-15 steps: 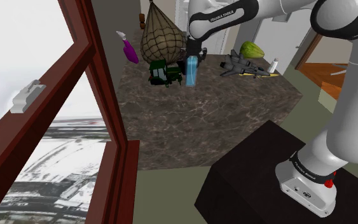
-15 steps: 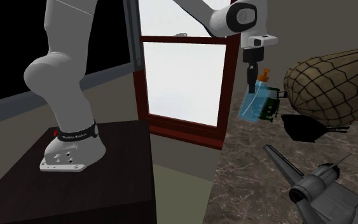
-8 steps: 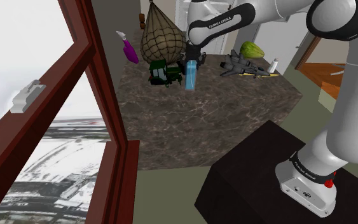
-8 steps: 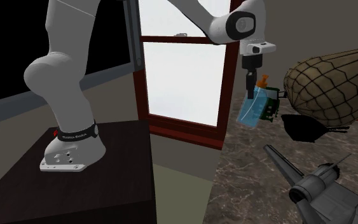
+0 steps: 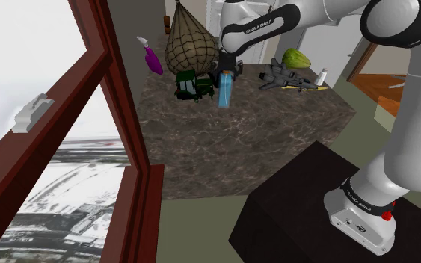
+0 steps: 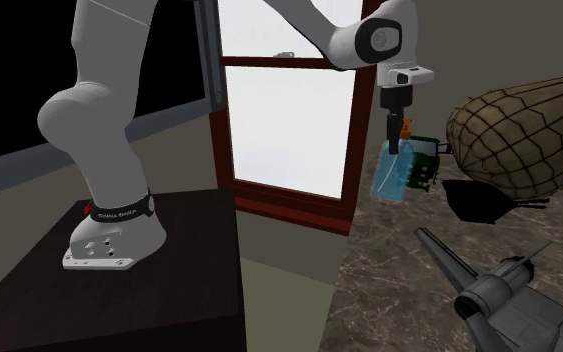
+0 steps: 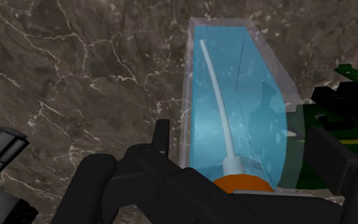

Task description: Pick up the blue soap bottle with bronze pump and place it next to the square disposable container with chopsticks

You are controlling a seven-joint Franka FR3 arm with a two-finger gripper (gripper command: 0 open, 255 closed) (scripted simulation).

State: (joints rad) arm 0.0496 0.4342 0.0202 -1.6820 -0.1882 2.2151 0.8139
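My end effector (image 6: 396, 137) is black throughout. The soap bottle (image 7: 234, 108) is translucent blue, with a white tube inside and an orange-bronze pump collar. The counter (image 5: 261, 142) is dark brown with thin, pale marble veining. The toy truck (image 5: 194, 84) is dark green with black parts. The net bag (image 5: 188, 45) is tan under a dark diamond mesh. The toy jet (image 5: 282, 77) is grey with yellow. The window frame (image 5: 119, 97) is dark red. My stand (image 5: 306, 217) is black.
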